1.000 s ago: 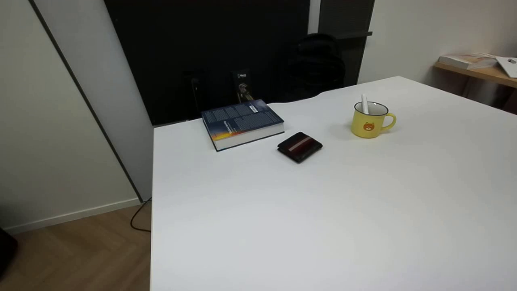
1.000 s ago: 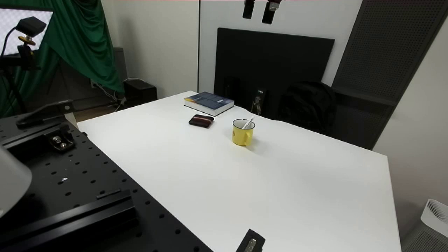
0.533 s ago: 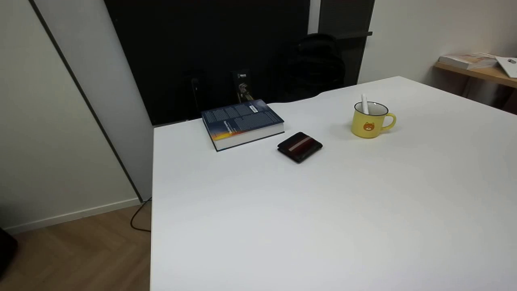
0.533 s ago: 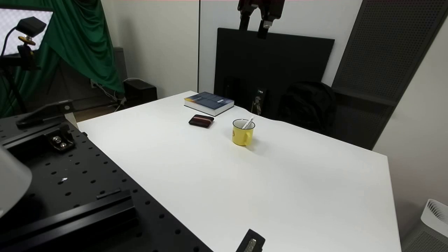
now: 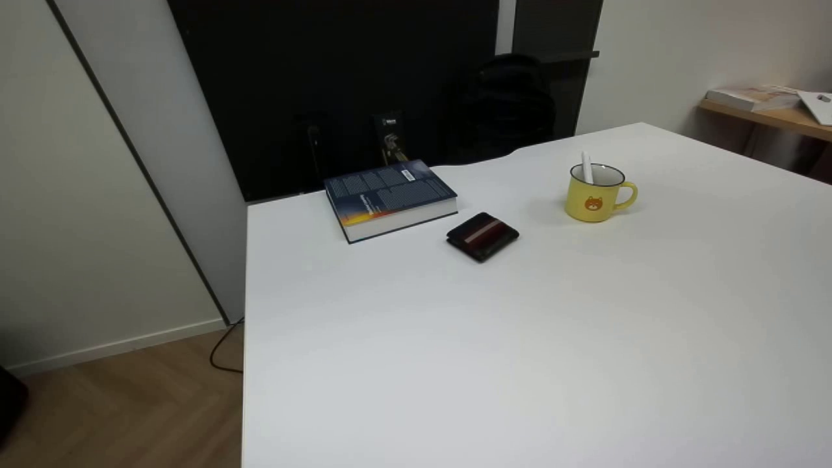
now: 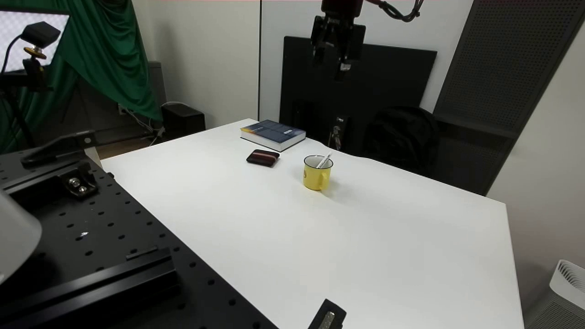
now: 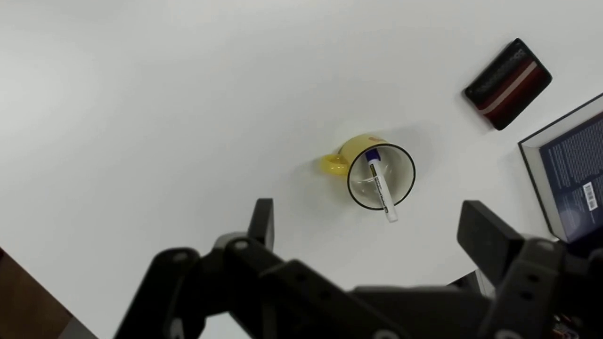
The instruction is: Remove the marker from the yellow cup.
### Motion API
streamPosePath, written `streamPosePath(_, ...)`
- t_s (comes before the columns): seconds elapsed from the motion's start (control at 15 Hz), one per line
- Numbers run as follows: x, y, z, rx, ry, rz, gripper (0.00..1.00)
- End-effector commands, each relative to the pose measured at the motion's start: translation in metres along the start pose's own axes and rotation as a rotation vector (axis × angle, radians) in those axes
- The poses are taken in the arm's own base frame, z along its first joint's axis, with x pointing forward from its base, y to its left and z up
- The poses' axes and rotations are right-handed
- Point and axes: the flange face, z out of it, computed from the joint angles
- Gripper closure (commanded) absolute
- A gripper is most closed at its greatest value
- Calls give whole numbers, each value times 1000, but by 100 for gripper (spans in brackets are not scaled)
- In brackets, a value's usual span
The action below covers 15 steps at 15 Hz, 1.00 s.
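The yellow cup (image 5: 580, 203) stands upright on the white table; it also shows in an exterior view (image 6: 314, 179) and in the wrist view (image 7: 356, 145). The marker (image 7: 382, 190) is white with a dark blue-purple end down inside the cup. It leans on the rim with its white end sticking out, as both exterior views show (image 5: 587, 167) (image 6: 324, 160). My gripper (image 6: 330, 66) is high above the table, apart from cup and marker. In the wrist view my gripper (image 7: 370, 223) is wide open with nothing between its fingers, and the cup lies beyond the fingertips.
A dark red and black wallet (image 5: 482, 236) lies near the cup. A thick blue book (image 5: 393, 195) lies past the wallet near the table edge. A black panel (image 6: 356, 82) and a dark backpack (image 6: 402, 137) stand behind the table (image 6: 388, 256).
My gripper has come down from the top edge of an exterior view, staying open. The cup, marker, wallet and book have not moved.
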Motion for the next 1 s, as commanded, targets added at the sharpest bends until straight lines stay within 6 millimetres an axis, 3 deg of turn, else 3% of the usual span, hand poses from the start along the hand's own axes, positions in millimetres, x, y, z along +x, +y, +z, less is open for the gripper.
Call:
streamPosePath(0.0, 28, -15, 21, 16, -21, 12, 0)
streamPosePath(0.93, 132, -41, 142, -30, -169, 66, 0)
